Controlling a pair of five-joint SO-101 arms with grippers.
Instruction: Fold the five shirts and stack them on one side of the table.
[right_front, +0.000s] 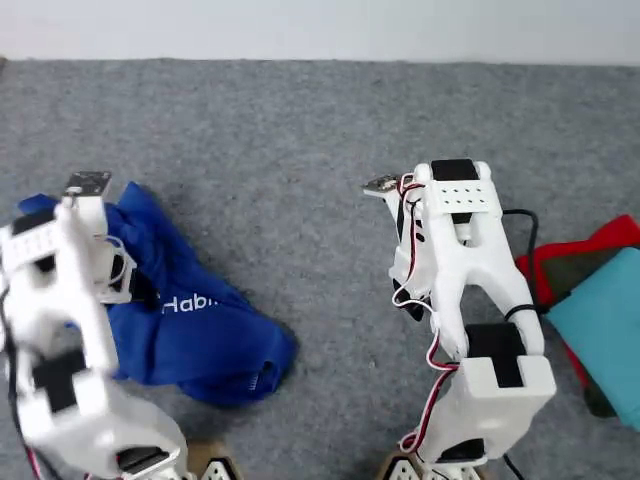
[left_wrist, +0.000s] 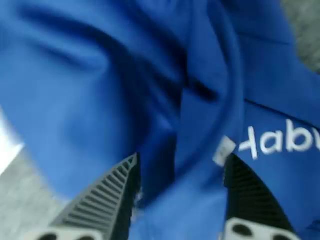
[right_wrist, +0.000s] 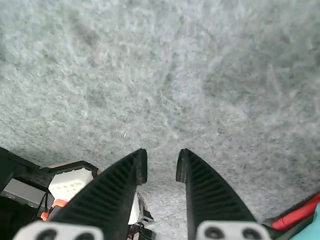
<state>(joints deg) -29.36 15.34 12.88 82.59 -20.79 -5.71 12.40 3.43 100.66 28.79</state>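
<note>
The blue shirt lies crumpled and unfolded at about 8 o'clock on the gray surface in the high view. The left gripper sits directly over the shirt's 10 o'clock end. Its fingers are released and spread wide, with blue cloth below them; contact cannot be told. The right gripper sits above bare surface near the centre, its fingers parted by a narrow gap and grasping nothing. At 4 o'clock, at the edge, a teal shirt lies on a dark shirt and a red shirt.
</note>
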